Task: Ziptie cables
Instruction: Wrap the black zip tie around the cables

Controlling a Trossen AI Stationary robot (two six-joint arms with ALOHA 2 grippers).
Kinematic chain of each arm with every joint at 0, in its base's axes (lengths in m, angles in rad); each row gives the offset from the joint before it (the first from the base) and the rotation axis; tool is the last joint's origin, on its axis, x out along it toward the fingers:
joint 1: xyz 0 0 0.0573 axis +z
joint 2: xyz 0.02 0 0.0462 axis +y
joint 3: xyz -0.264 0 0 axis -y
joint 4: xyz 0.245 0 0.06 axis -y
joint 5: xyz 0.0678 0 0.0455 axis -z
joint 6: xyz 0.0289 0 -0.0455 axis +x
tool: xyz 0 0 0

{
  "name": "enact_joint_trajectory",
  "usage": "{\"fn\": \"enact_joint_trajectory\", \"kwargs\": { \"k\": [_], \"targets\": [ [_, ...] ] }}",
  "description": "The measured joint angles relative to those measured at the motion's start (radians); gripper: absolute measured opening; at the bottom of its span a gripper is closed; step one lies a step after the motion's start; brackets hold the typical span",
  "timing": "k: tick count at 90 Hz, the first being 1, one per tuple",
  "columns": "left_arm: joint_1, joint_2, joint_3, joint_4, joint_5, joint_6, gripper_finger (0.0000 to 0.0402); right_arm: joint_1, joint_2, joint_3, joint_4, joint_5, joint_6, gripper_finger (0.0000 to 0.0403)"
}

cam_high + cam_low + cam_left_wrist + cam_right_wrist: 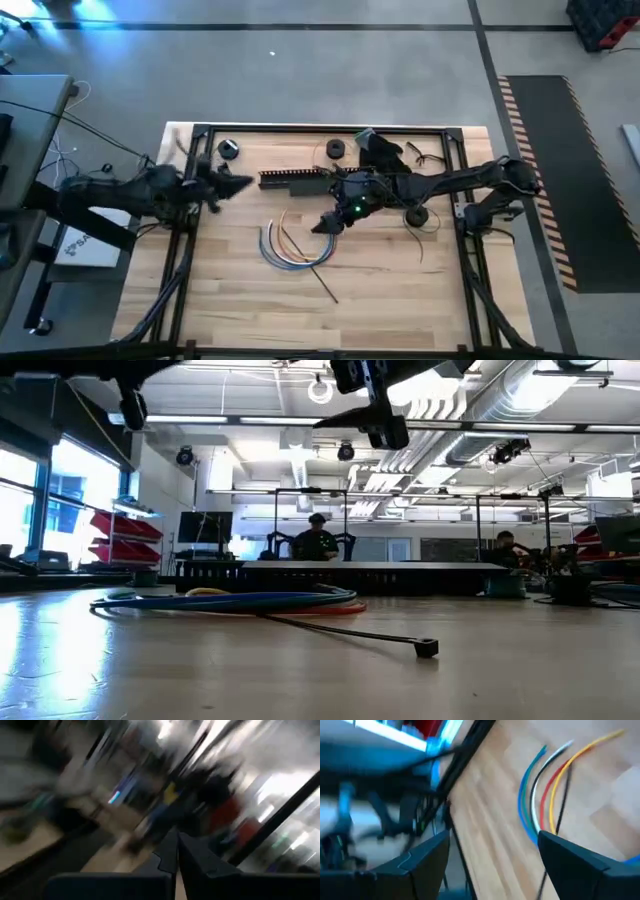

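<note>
The cables [283, 246] lie in a loose loop of blue, white, yellow and red wires on the wooden table's middle; they also show in the low view [230, 600] and the right wrist view [540, 795]. The ziptie [322, 283], a thin dark strip, lies flat with one end under the loop and its head [427, 648] toward the near edge. My right gripper [322, 226] hangs open just right of and above the cables, clear of them [492, 865]. My left gripper [240, 184] is shut, raised over the table's left part [176, 852].
A long black slotted duct [295, 178] lies toward the far edge, with small black parts [334, 150] and a roll [228, 149] behind it. A black frame [190, 240] borders the table. Bare wood [400, 300] lies at the near right.
</note>
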Motion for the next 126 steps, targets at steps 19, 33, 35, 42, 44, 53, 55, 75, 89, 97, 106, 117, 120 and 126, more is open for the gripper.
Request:
{"fn": "enact_joint_trajectory", "kwargs": {
  "k": [19, 33, 35, 42, 44, 53, 55, 75, 89, 97, 106, 117, 120, 126],
  "targets": [
    [-0.032, 0.300, 0.216, -0.293, 0.001, -0.243, 0.0008, 0.038, -0.014, 0.000, -0.188, -0.108, -0.334, 0.0286],
    [-0.069, 0.475, 0.241, -0.307, 0.073, -0.549, 0.0019, 0.090, -0.008, 0.000, -0.347, -0.111, -0.659, 0.0286],
    [-0.075, 0.502, 0.241, -0.307, 0.092, -0.591, 0.0020, 0.095, -0.008, 0.000, -0.364, -0.110, -0.678, 0.0286],
    [-0.098, 0.587, 0.241, -0.306, 0.122, -0.671, 0.0019, 0.103, -0.008, -0.001, -0.394, -0.054, -0.697, 0.0286],
    [-0.104, 0.614, 0.241, -0.298, 0.120, -0.678, 0.0017, 0.104, -0.008, -0.001, -0.402, -0.030, -0.694, 0.0286],
    [-0.115, 0.725, 0.243, -0.232, 0.105, -0.695, 0.0005, 0.105, -0.013, -0.001, -0.422, 0.054, -0.637, 0.0286],
    [-0.115, 0.749, 0.247, -0.230, 0.106, -0.698, 0.0003, 0.105, -0.017, -0.001, -0.418, 0.061, -0.623, 0.0286],
    [-0.111, 0.974, 0.394, -0.452, 0.137, -0.696, 0.0000, 0.121, -0.091, -0.001, -0.442, 0.105, -0.530, 0.0286],
    [-0.103, 1.109, 0.462, -0.469, 0.176, -0.642, 0.0000, 0.147, -0.178, -0.001, -0.491, 0.237, -0.502, 0.0286],
    [-0.089, 1.187, 0.479, -0.506, 0.227, -0.640, 0.0000, 0.153, -0.226, -0.001, -0.500, 0.291, -0.481, 0.0286],
    [-0.092, 1.242, 0.528, -0.567, 0.223, -0.634, 0.0000, 0.153, -0.271, -0.001, -0.508, 0.319, -0.458, 0.0286],
    [-0.096, 1.282, 0.581, -0.562, 0.192, -0.582, 0.0000, 0.153, -0.315, -0.001, -0.530, 0.348, -0.450, 0.0286],
    [-0.095, 1.296, 0.589, -0.551, 0.183, -0.568, 0.0000, 0.153, -0.324, -0.001, -0.533, 0.363, -0.450, 0.0286],
    [-0.091, 1.322, 0.597, -0.481, 0.172, -0.552, 0.0000, 0.153, -0.334, 0.000, -0.545, 0.373, -0.433, 0.0286]
  ]
}}
